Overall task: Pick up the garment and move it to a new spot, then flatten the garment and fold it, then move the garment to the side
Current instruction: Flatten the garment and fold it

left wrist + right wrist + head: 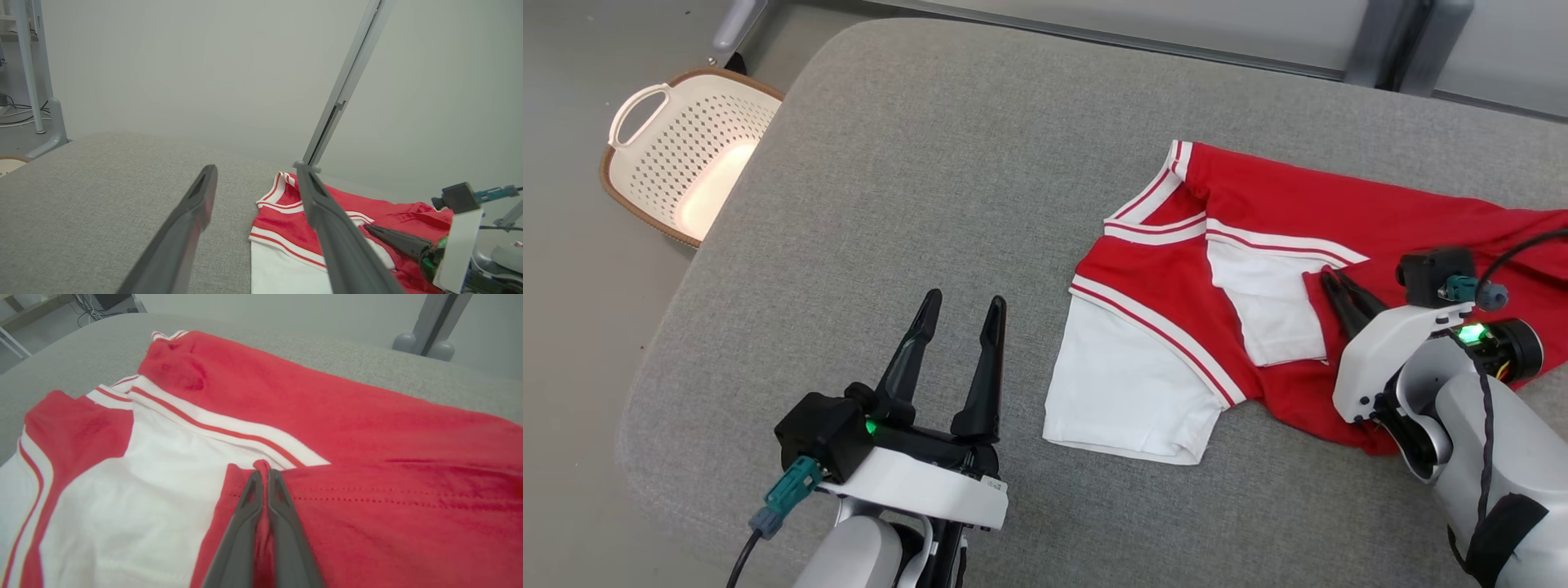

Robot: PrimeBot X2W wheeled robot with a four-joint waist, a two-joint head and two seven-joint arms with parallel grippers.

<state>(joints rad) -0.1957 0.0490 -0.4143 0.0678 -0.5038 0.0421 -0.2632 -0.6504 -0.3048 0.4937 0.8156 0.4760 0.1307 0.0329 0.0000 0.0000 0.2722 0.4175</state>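
On the right half of a grey padded table (915, 163), a red and white garment (1258, 204), rumpled, white sleeve (1127, 392) toward the table's middle, red body running toward the table's right side and cut off by the head view's border. Near the table's right front, right gripper (263, 475), 2 dark fingers pressed together on a small raised ridge of red cloth beside the striped band of the second white sleeve. Over the table's left front, left gripper (965, 300), 2 fingers spread wide, holding nothing, tips apart from the white sleeve, bare table beneath. Off the table's far left corner, down on the floor, a pale perforated basket (711, 114).

Likely step: number 1, picking the garment up, with the grip made and the lift not yet begun; flattening, folding and setting aside all yet to do. Next move, by this reading: give the pinched cloth a short tug, let it go, and perhaps bring the open left gripper in for a 2nd hold to keep the cloth from bunching.

Room: broad bare surface across the table's left half and middle. Tighter along the table's far edge, close behind the garment, with grey posts (1372, 45) just beyond. Rounded drop at the table's left edge, above the basket; worth stopping short of it.
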